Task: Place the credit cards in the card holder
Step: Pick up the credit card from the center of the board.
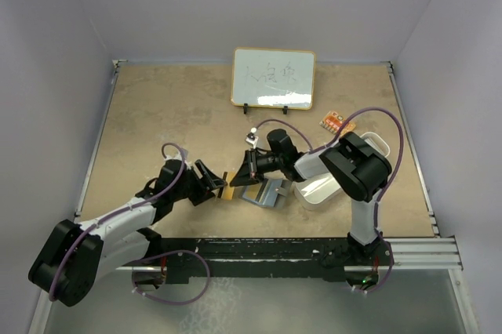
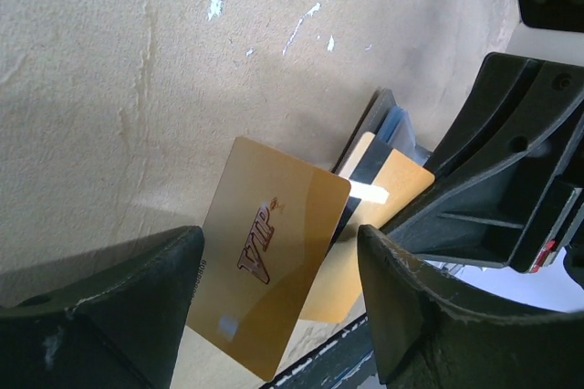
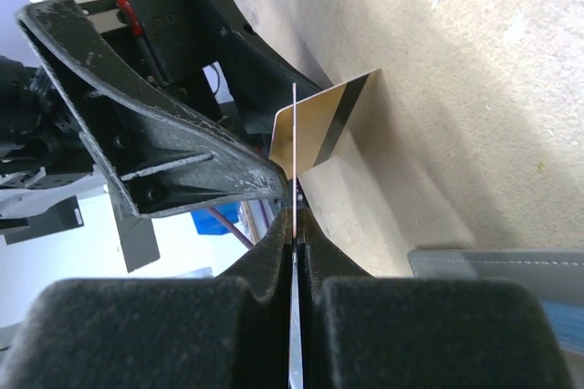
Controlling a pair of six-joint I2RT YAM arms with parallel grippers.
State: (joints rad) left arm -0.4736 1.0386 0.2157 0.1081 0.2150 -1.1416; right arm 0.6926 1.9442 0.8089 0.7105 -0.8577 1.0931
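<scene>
Beige bench [image 1: 157, 114], grey card holder [image 1: 265, 191] lying near both arms. The right gripper [image 3: 295, 217] has its jaws clamped on 1 edge-on card [image 3: 295, 133]; the left gripper [image 2: 278, 247] has its jaws straddling the gold VIP card [image 2: 269, 270], grip unclear. Colliding cards could knock 1 loose.

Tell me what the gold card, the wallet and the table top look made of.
Gold card: probably plastic, glossy; it catches a soft sheen and looks very thin.
Wallet: grey leather or an imitation, matt, with a line of stitching along its edge.
Table top: stone-look slab or laminate, beige and mottled, with pale scuffs.
</scene>
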